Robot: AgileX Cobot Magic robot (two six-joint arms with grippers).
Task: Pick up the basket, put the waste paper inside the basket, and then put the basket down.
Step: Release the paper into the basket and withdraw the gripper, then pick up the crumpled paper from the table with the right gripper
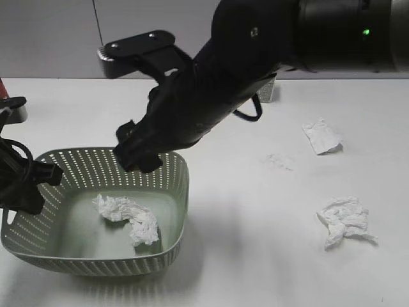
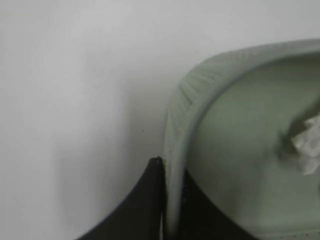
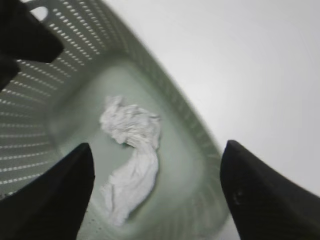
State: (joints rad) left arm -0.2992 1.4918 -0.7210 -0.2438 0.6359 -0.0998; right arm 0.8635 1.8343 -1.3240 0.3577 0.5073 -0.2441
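The pale green basket is held tilted at the lower left of the exterior view. My left gripper is shut on the basket's left wall; the left wrist view shows the wall pinched between the fingers. One wad of waste paper lies inside the basket and shows in the right wrist view. My right gripper hangs open and empty over the basket's far rim, its fingers wide apart. Two more wads lie on the table at the right, one far and one near.
A small paper scrap lies on the white table between the basket and the far wad. A grey object stands at the back, partly hidden behind my right arm. A red thing shows at the far left edge.
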